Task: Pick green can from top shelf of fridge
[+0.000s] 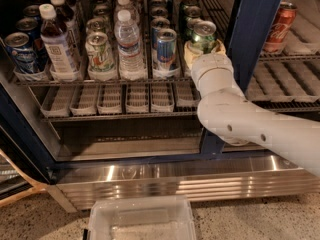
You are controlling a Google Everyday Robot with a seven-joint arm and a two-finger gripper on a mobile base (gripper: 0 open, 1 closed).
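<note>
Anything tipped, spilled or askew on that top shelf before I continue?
Nothing stands out. The cans and bottles on the top shelf stand upright in their lanes, with no spill visible. The tool is at the green can, at the shelf's front edge.
</note>
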